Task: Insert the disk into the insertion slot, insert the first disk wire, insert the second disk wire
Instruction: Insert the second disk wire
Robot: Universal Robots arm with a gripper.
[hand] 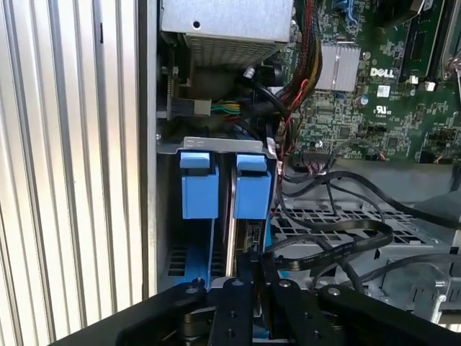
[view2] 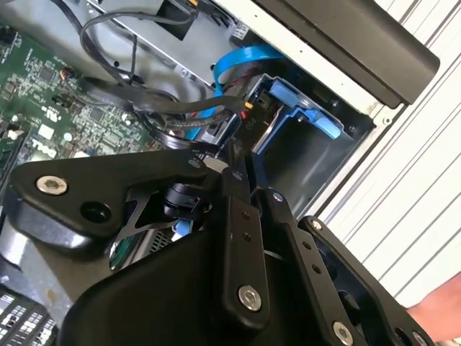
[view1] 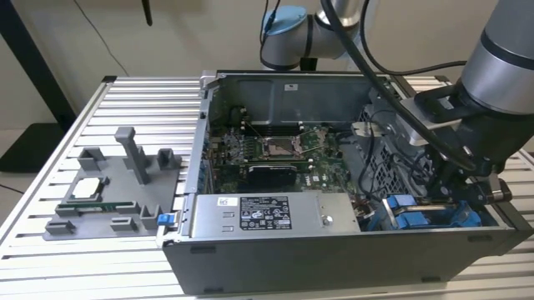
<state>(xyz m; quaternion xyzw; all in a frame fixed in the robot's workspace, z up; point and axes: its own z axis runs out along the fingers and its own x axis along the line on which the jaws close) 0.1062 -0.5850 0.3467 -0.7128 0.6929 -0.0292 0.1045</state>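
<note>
Our end effector (hand: pixel 256 261) is reaching down into the corner of the open grey computer case (view1: pixel 334 262), right over the drive bay. Its two black fingers (view2: pixel 235 216) are pressed nearly together, leaving barely a sliver between the tips. A flat black wire (hand: pixel 328 247) is looping across the perforated cage and running in towards those tips. We are judging that its plug is being pinched there, but we cannot tell, since the contact itself is hidden.

We are seeing the silver-grey disk in its bright blue plastic caddy (hand: pixel 252 191) standing on edge inside the grey metal insertion slot (view2: pixel 310 162), with the caddy's blue handle sitting at the slot's mouth beside a second blue handle (hand: pixel 199 189). So we are taking the first step as done and reading the step in hand as the seating of a disk wire. Which of the two wires it is, we cannot say.

As we are judging it, the move from here is calling for the plug to stay square to the disk's connector and to go in with a short, straight, gentle push. The neighbouring bundle of black cables (view2: pixel 137 86) and the light blue ribbon cable (view2: pixel 241 61) are crowding the fingers closely, so snagging them is the risk we are watching. The ribbed aluminium table (view1: pixel 125 106) is carrying the case.
</note>
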